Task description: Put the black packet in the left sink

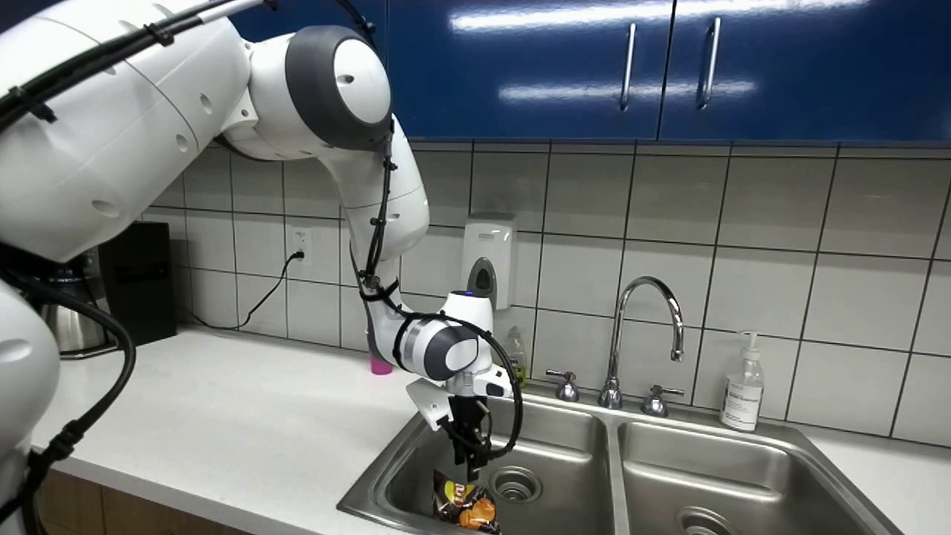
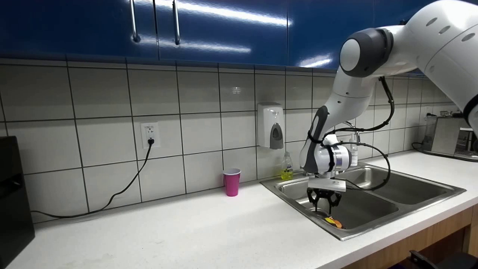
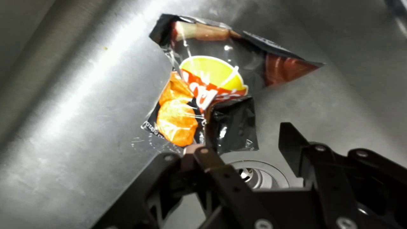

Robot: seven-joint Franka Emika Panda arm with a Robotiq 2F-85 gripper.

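Where the gripper (image 2: 323, 212) hangs low over the left sink (image 1: 568, 475), its fingers (image 3: 291, 146) stand apart, with open room beside them toward the divider (image 1: 617, 475). Just below, the black packet (image 3: 219, 82) lies inside that basin; whether a fingertip touches it cannot be told. In the wrist view it spreads widest from left to right, a sharp corner pointing right and its orange-printed end turned toward the fingers. The drain (image 1: 516, 484) is near it, and so is the front rim (image 2: 368, 226); white counter (image 2: 186, 231) spreads out sideways.
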